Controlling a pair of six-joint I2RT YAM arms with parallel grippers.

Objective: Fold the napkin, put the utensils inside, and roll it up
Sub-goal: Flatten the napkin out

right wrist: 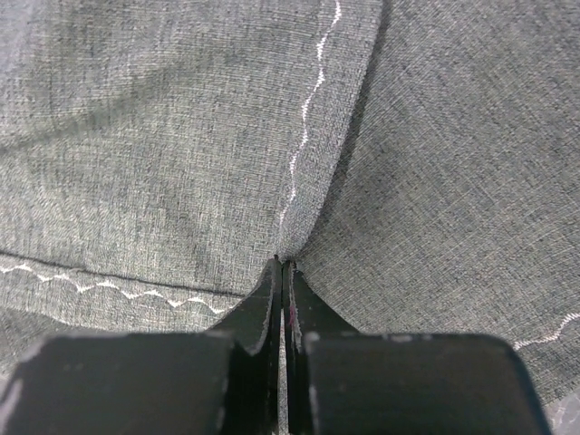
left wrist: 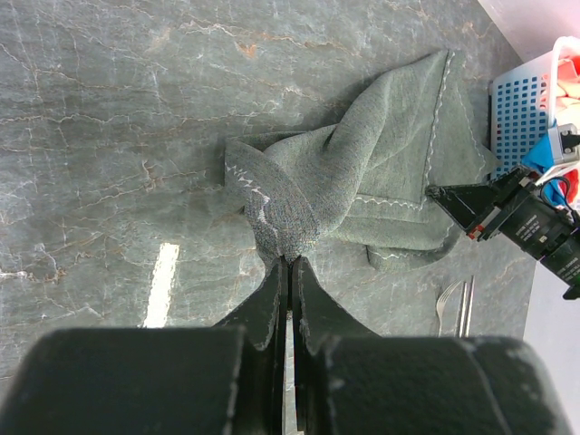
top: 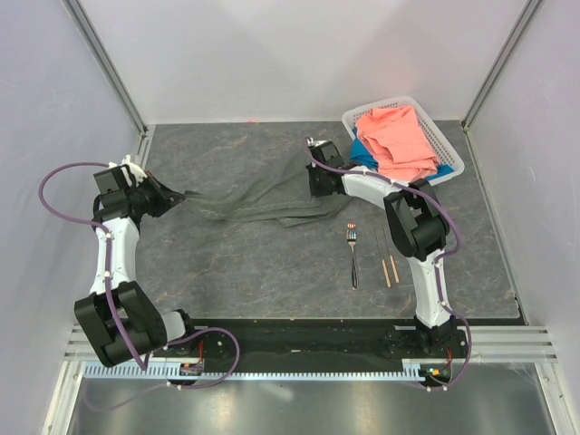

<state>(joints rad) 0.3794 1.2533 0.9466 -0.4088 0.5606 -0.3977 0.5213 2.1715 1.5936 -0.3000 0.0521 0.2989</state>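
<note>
Pinch at both ends of the cloth. At the left gripper (left wrist: pixel 290 261): fingers pressed together with no gap showing, clamping a bunched corner of the napkin (left wrist: pixel 381 172). Corner drawn out to a narrow point toward the left side of the bench (top: pixel 227 263).

At the right gripper (right wrist: pixel 283 263): fingers likewise pressed together, nipping a small fold of the same grey cloth just beside a line of wavy white stitching. Sits over the napkin's right part, near the basket.

Between the two: napkin rumpled and stretched sideways across the far middle of the bench. Wide and layered on the right, tapering leftward, hem stitching showing along several edges.

Nearer the arm bases, right of centre and apart from the cloth: fork (top: pixel 352 258), tines pointing away from the bases. Just to its right, the chopsticks (top: pixel 390 269), lying close together and roughly parallel with the fork.

In the far right corner: white basket (top: pixel 453 163) holding a salmon-pink cloth (top: pixel 399 140) over a blue cloth (top: pixel 362 154).
</note>
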